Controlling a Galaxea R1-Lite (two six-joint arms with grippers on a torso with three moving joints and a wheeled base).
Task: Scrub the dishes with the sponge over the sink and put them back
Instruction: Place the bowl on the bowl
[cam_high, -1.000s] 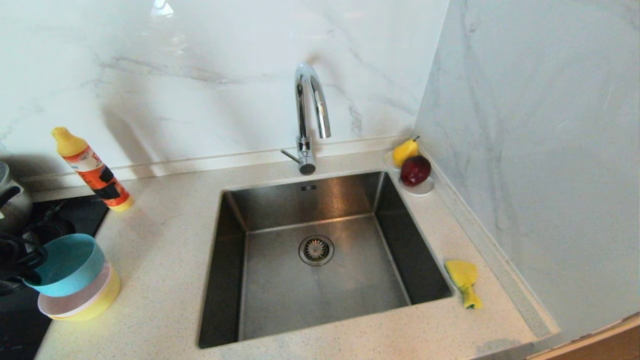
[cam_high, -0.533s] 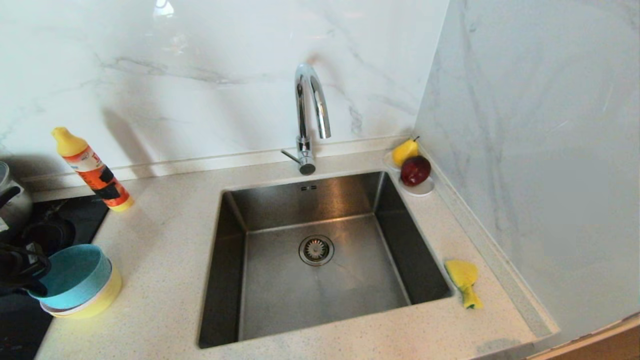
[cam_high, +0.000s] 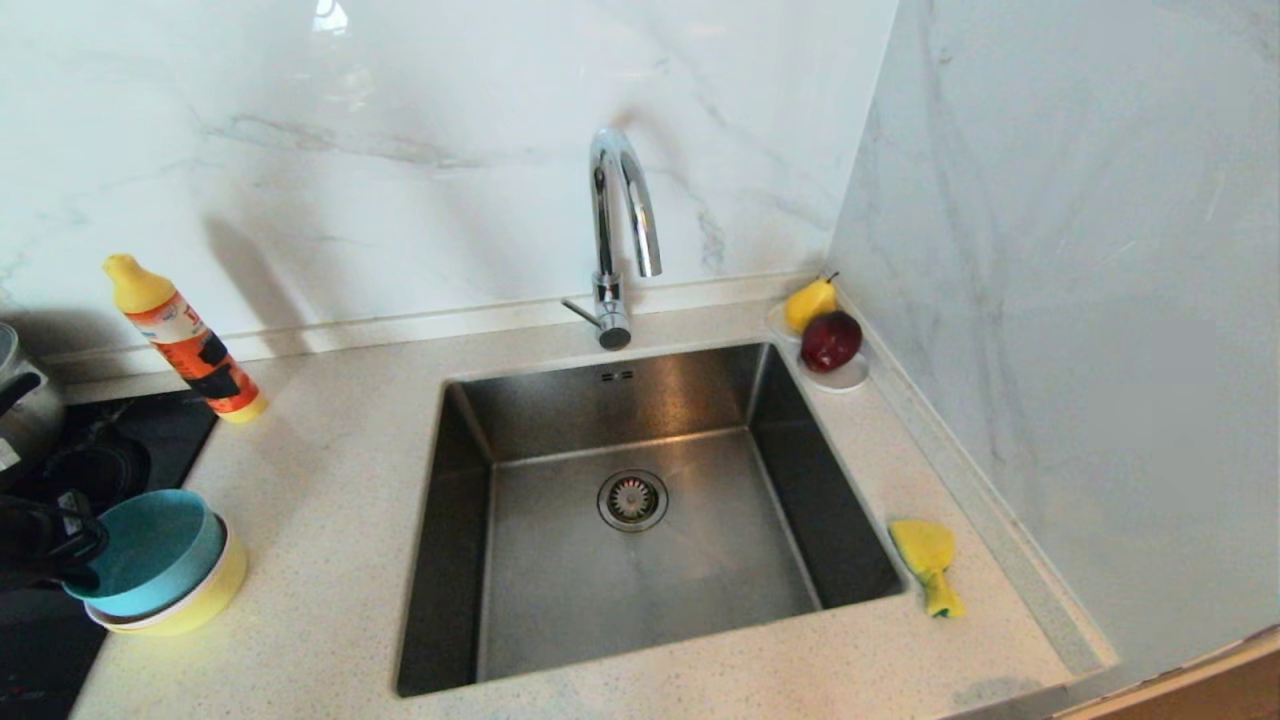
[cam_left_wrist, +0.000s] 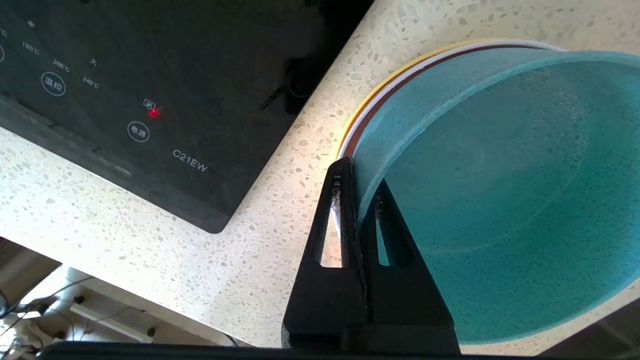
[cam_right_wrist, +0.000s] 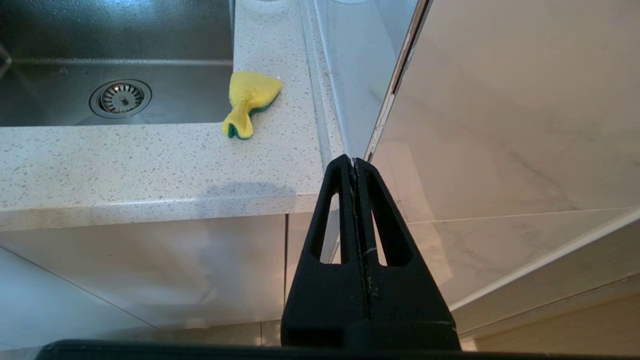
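At the counter's left, the dishes stand nested: a light blue bowl (cam_high: 150, 548) (cam_left_wrist: 500, 200) tilts inside a pale pink bowl (cam_high: 118, 620), which sits in a yellow bowl (cam_high: 218, 592). My left gripper (cam_high: 85, 548) (cam_left_wrist: 357, 175) is shut on the blue bowl's rim, one finger inside and one outside. The yellow-and-green sponge (cam_high: 928, 562) (cam_right_wrist: 248, 100) lies on the counter right of the steel sink (cam_high: 560, 600) (cam_right_wrist: 50, 40). My right gripper (cam_right_wrist: 354, 161) hangs shut and empty in front of the counter's right corner, out of the head view.
A black induction hob (cam_left_wrist: 125, 75) (cam_high: 40, 650) and a kettle (cam_high: 20, 400) sit left of the bowls. An orange detergent bottle (cam_high: 185, 345) leans behind them. A chrome tap (cam_high: 620, 220) arches over the sink. A saucer (cam_high: 845, 378) with a pear and an apple stands by the right wall.
My left gripper has lowered the blue bowl into the pink and yellow bowls; the stack is now more tightly nested and the pink bowl is almost hidden. The right arm has not moved.
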